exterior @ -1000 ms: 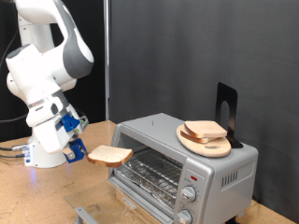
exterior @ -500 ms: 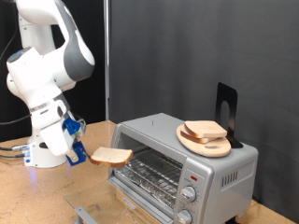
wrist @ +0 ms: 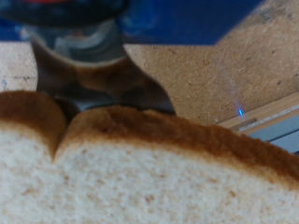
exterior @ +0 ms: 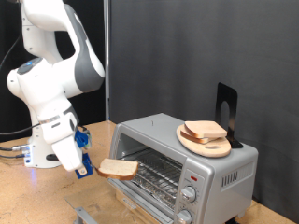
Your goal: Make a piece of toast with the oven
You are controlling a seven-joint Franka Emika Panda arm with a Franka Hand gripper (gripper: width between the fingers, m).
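Claw (exterior: 87, 169) low over the bench (exterior: 28, 201), at the exterior view's left of the oven (exterior: 182, 168), holding a spatula with the piece of toast (exterior: 118, 168) resting on it. In the wrist view, the same piece of toast (wrist: 140, 173) across the whole lower picture, crust uppermost, the spatula's metal blade running under it; rest of the blade hidden under the bread.

Slice roughly flat, tipped a little, reaching from the claw toward the exterior view's right, so the free edge points straight at the oven's open mouth. Free edge just at the front of the wire rack (exterior: 154, 168), overlapping the door opening as seen from outside; touching the rack or not: cannot tell. Glass door (exterior: 140, 191) folded down below the slice, leaving the mouth open.

Long axis of the slice about in line with the path into the cavity, level with the rack rather than above the roof. Room above limited by the top edge of the opening; room below limited by the lowered door. Open bench behind the claw and to the exterior view's left, apart from the arm's own base.

On the oven's roof, well apart from the claw: a round wooden plate (exterior: 187, 142) bearing more bread (exterior: 204, 130), with a dark upright stand (exterior: 225, 112) behind. Two knobs (exterior: 187, 205) on the front panel at the exterior view's right, untouched.
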